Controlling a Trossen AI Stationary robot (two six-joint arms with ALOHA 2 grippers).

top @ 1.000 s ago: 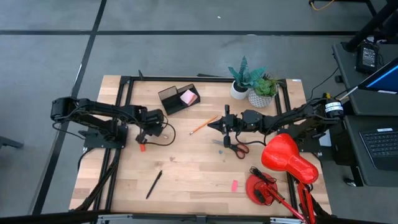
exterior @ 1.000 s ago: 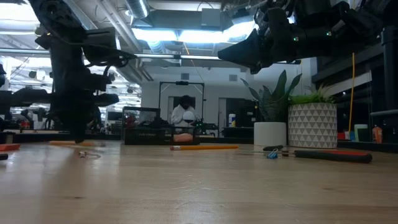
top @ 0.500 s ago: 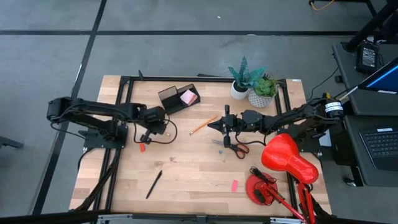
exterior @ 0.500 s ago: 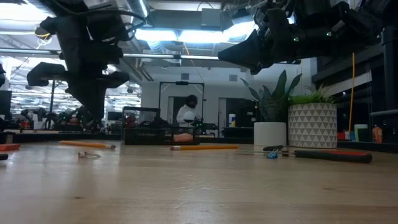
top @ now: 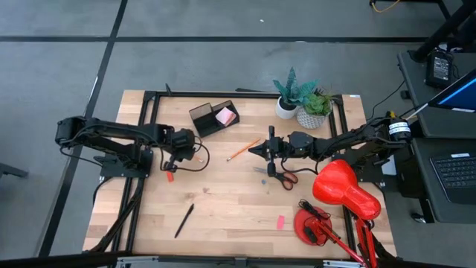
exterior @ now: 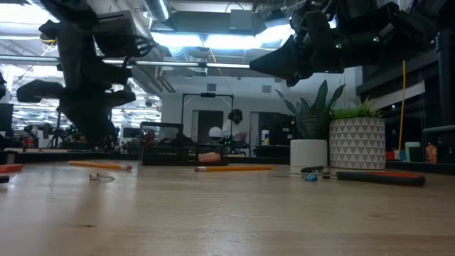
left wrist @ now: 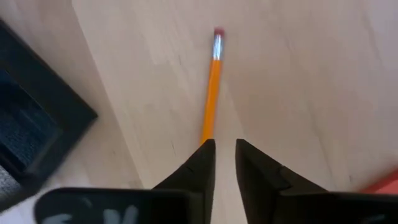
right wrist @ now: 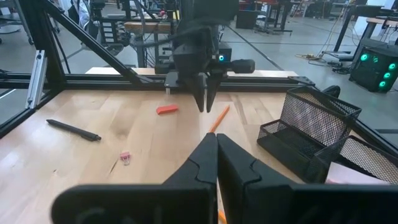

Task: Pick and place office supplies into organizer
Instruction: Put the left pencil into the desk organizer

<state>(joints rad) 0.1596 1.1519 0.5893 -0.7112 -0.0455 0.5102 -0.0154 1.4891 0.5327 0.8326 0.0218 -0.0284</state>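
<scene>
My left gripper [top: 190,151] [left wrist: 225,149] hangs, fingers down, just above an orange pencil [left wrist: 212,87] [exterior: 99,165] that lies flat on the table. Its fingers are open by a narrow gap and touch nothing. My right gripper [top: 260,151] [right wrist: 211,152] is shut and empty. It hovers well above the table beside a second orange pencil [top: 244,149] and the red-handled scissors [top: 281,177]. The dark organizer [top: 214,117] stands near the far edge with a pink sticky-note pad [top: 225,115] in it. A red eraser [top: 169,176], a black pen [top: 184,220] and a pink eraser [top: 280,222] lie on the table.
Two potted plants [top: 301,100] stand at the far edge to the right. A red desk lamp [top: 338,195] fills the near right corner. A small clip [exterior: 311,174] lies by the scissors. Bare wood lies between the two grippers and toward the near edge.
My left gripper has risen from the table top beside the pencil. The pencil stays lying flat on the table. My right arm has kept still.
</scene>
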